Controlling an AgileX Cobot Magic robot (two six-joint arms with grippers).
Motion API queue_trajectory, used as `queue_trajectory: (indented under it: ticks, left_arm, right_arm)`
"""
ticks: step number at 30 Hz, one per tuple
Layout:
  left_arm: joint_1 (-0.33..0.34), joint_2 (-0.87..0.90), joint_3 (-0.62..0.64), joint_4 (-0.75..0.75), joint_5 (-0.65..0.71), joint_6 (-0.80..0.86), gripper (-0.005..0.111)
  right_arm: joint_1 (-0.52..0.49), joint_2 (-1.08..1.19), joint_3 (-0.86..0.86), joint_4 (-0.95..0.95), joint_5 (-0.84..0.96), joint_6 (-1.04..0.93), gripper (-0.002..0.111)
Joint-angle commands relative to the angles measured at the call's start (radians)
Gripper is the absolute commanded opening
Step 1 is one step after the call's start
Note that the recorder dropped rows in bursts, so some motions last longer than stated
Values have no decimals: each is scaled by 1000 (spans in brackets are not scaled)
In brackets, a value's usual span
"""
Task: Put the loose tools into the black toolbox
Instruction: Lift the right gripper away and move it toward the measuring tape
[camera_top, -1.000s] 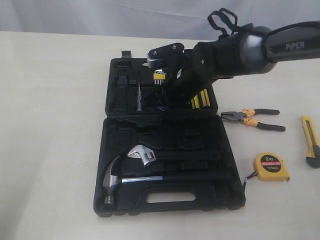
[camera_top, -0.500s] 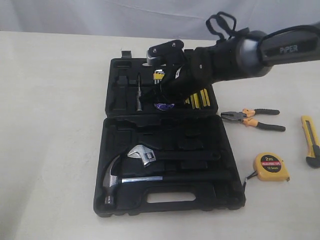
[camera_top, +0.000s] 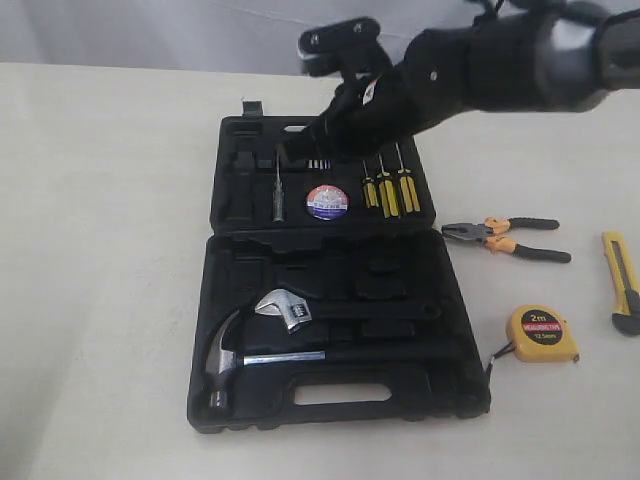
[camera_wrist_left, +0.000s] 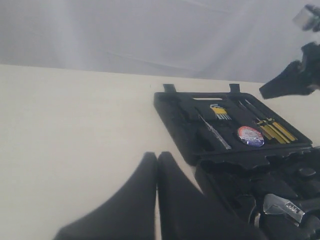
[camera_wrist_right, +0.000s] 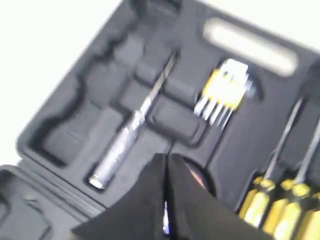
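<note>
Pliers just beside toolbox edge

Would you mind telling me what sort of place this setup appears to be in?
Probably a robot test bench rather than a real workshop: a cream table, a plain white curtain behind it, and a toolbox with pliers laid beside it.

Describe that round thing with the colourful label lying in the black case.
It is a black tape roll, round, lying flat with its white, red and blue label facing up. It sits in a recess in the far half of the open black toolbox, between a slim metal tool and three yellow-handled screwdrivers. Nothing grips it; the shut right gripper hangs above it.
</note>
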Motion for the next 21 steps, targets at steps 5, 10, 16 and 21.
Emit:
queue_trajectory:
  ticks: [5, 10, 16, 21]
  left_arm:
    - [-5, 4, 3, 6, -4, 1, 0]
    - [-5, 4, 3, 6, -4, 1, 0]
    - [-5, 4, 3, 6, -4, 1, 0]
    - [-5, 4, 3, 6, -4, 1, 0]
  right_arm:
    - [-102, -223, 0, -91, 231, 50, 0]
    - [-256, -302, 28, -181, 457, 118, 0]
    - [-384, -333, 131, -176, 666, 80, 0]
    - [-384, -323, 246, -127, 646, 60, 8]
